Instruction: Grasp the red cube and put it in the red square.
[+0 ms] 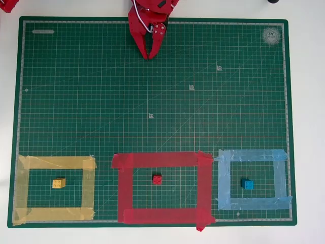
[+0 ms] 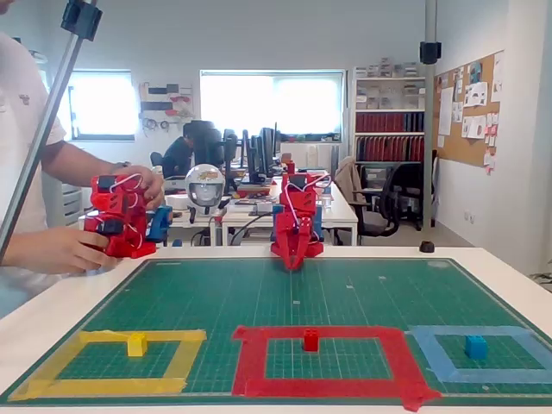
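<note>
Red cube (image 1: 157, 179) inside red square (image 1: 162, 188), jaws closed at mat's far edge

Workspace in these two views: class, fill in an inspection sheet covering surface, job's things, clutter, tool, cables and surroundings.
Surface: green cutting mat on a white table, flat, grid lines showing.
Job's things: red cube sits on the mat inside the red square, touching no tape.
Clutter: yellow cube inside the yellow tape frame; blue cube inside the light blue tape frame.
Tool: at the mat's far edge, tips pointing down and close together, holding nothing; far from the cubes.
Cables: white wire looped along the arm.
Surroundings: office with desks, monitors, shelves and a corkboard; a person stands at the left.
</note>
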Tool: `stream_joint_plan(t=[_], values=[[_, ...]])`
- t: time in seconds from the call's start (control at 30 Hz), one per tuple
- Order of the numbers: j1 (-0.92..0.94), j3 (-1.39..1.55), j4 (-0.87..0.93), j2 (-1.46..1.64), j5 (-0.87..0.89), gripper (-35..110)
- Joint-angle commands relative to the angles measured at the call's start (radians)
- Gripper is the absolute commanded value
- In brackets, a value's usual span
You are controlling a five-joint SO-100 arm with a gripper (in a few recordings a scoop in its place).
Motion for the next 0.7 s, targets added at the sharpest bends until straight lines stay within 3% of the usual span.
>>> stream_joint_plan(t=[0.0,0.67], values=[[0.025,0.006,0.051,0.038,-0.011,-1],[0.025,0.006,0.051,0.038,-0.003,0]])
